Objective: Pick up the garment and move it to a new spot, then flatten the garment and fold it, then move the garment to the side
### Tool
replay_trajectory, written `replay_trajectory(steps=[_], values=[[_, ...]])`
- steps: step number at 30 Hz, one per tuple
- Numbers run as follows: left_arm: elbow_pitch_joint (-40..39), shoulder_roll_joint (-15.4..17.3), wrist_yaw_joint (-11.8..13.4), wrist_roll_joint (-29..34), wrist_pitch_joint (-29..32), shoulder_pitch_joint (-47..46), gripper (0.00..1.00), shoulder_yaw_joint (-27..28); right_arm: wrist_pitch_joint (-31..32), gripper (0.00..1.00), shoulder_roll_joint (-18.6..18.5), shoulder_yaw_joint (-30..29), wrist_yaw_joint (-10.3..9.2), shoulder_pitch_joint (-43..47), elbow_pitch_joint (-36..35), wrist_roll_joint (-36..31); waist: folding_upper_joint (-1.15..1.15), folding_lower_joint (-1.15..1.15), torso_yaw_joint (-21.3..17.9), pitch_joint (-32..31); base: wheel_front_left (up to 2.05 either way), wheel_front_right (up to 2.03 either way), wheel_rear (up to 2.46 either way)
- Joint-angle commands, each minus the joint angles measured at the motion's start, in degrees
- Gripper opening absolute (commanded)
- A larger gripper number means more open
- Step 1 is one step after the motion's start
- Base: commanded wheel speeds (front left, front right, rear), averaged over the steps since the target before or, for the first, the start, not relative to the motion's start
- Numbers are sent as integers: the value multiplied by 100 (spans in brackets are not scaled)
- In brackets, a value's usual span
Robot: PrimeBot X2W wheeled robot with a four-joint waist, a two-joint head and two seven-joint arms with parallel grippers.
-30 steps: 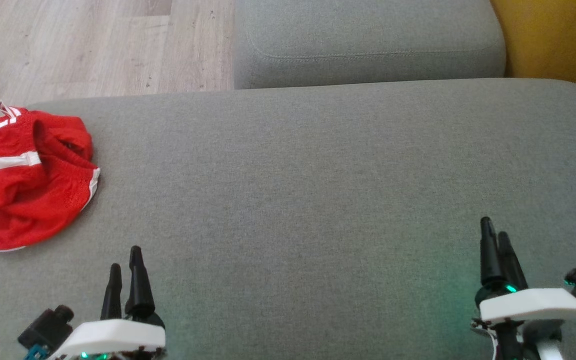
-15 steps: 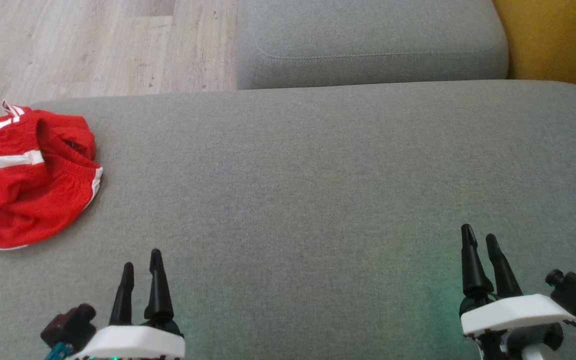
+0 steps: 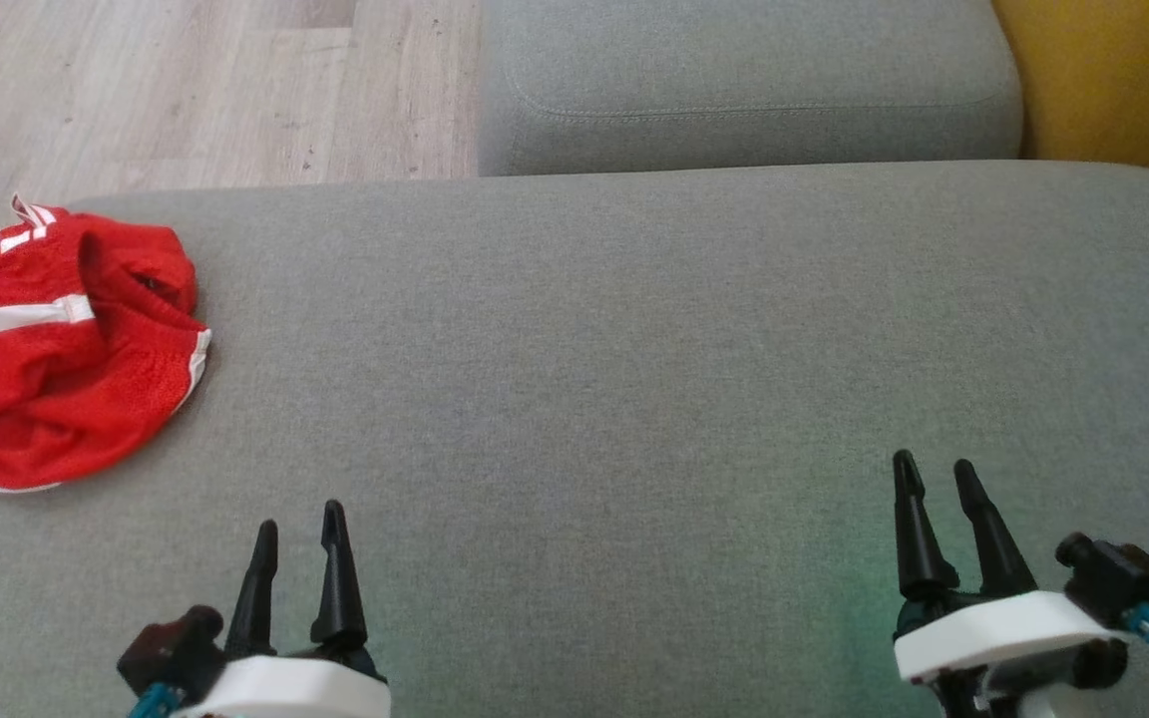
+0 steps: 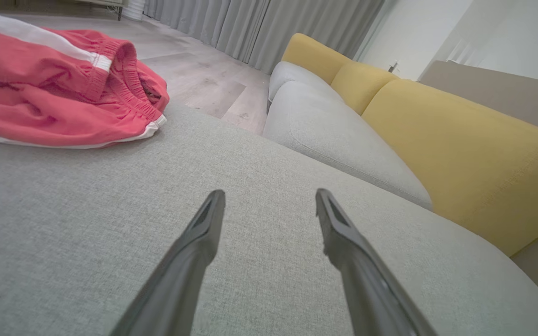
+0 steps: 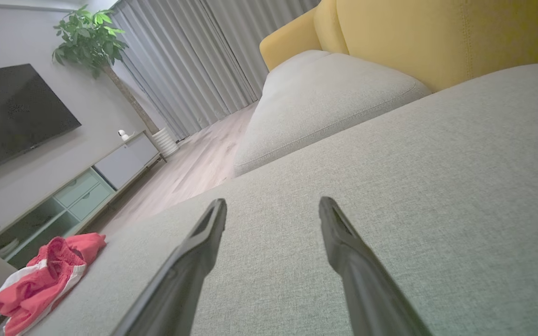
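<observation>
Left gripper [image 3: 299,517] and right gripper [image 3: 934,462] are positioned over the near edge of the wide grey woven-fabric seat cushion [image 3: 584,329], each with its two dark fingers spread apart and empty. The crumpled red mesh garment with white stripes [image 3: 56,369] lies at the cushion's left edge, well apart from both grippers. Beyond it are a second grey cushion [image 3: 734,90], pale wood-plank floor [image 3: 186,90] and a mustard-yellow backrest [image 3: 1113,80].

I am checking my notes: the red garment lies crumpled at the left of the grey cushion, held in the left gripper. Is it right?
Not quite. The red garment lies crumpled at the left of the grey cushion, but the left gripper is open and apart from it; the head view shows this.
</observation>
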Motion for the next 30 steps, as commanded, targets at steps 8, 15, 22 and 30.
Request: replay_trajectory(steps=[8, 15, 22, 30], values=[[-100, 33, 95, 587, -192, -112, 100, 72, -200, 100, -53, 212, -4, -113, -191, -656, 0, 0, 36, -12, 0, 0, 0], [16, 35, 157, 1021, -328, -113, 100, 12, -336, 100, -56, 338, -4, -120, -223, -1283, 0, 0, 55, -11, 0, 0, 0], [100, 36, 226, 1395, -447, -107, 100, -72, -454, 100, -59, 404, -4, -100, -237, -1797, 0, 0, 64, -5, 0, 0, 0], [190, 38, 331, 1775, -584, -111, 100, -140, -589, 100, -63, 490, -4, -82, -268, -2365, 0, 0, 87, 13, 0, 0, 0]])
